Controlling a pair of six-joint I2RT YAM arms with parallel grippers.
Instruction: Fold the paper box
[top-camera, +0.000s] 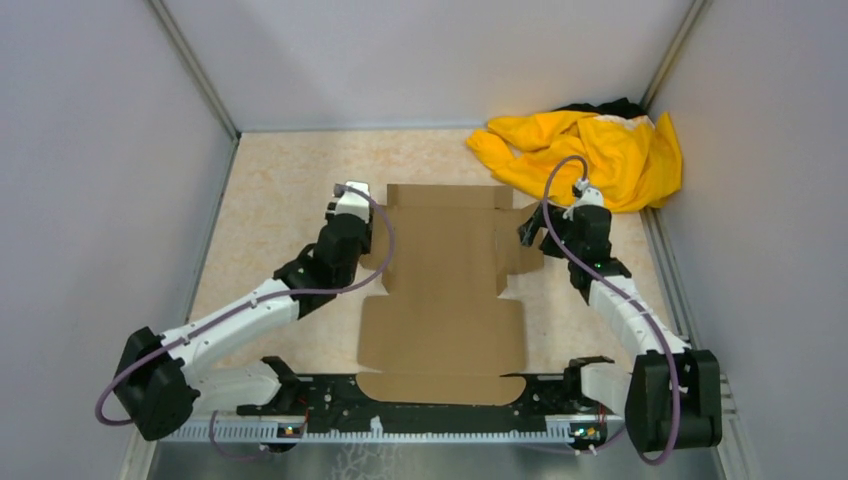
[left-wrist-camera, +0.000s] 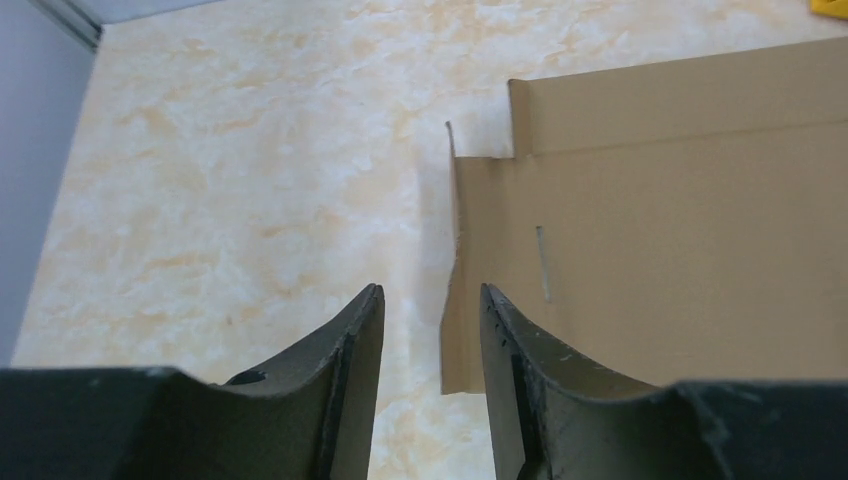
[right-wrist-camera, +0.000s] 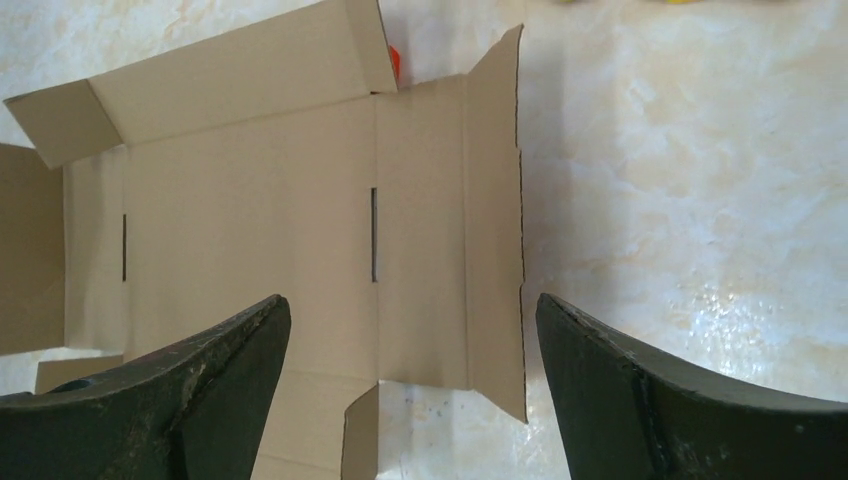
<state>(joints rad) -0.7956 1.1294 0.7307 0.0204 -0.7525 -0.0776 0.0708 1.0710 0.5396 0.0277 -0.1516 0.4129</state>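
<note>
Where it lies, brown slitted paper box (top-camera: 440, 300)

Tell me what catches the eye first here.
An unfolded paper box of brown cardboard lies mid-table, between the left arm and right arm, which reach toward its far end. A crumpled yellow garment is bunched in the far right corner.

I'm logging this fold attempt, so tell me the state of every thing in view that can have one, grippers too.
paper box: unfolded, lying mostly flat, edge flaps lifted a little.
left gripper: partly open, holding nothing, at the box's left flap.
right gripper: wide open, empty, over the box's right flap.
yellow garment: crumpled in the far right corner.
small red thing: mostly hidden behind the box's far flap.
</note>
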